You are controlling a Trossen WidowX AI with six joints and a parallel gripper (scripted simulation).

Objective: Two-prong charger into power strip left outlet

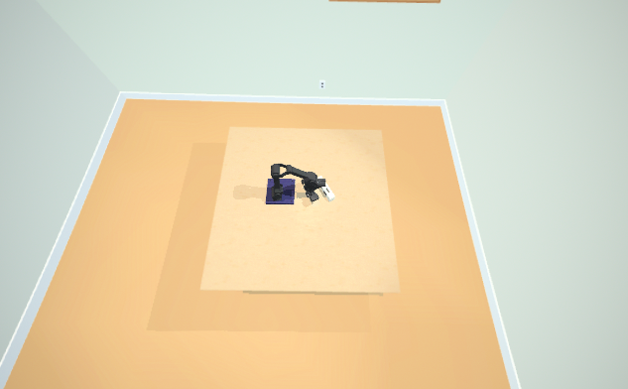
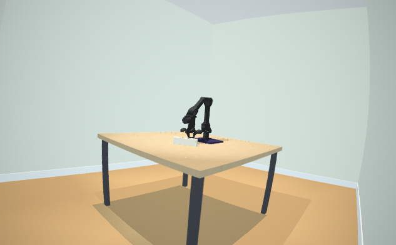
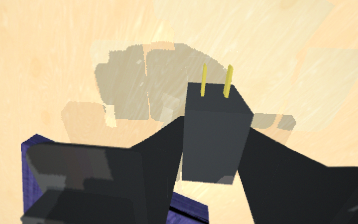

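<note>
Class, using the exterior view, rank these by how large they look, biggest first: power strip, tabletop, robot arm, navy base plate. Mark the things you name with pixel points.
1. Tabletop [image 1: 286, 248] [image 2: 155, 148]
2. Robot arm [image 1: 302, 174] [image 2: 207, 114]
Unsure: power strip [image 1: 328, 194] [image 2: 183, 141] and navy base plate [image 1: 270, 200] [image 2: 216, 142] look close, and the plate is partly hidden.

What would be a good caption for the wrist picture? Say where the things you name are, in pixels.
A black two-prong charger [image 3: 214, 145] held between the gripper's [image 3: 216, 145] dark fingers, its yellow prongs [image 3: 203, 80] bare above the pale tabletop [image 3: 10, 60].
</note>
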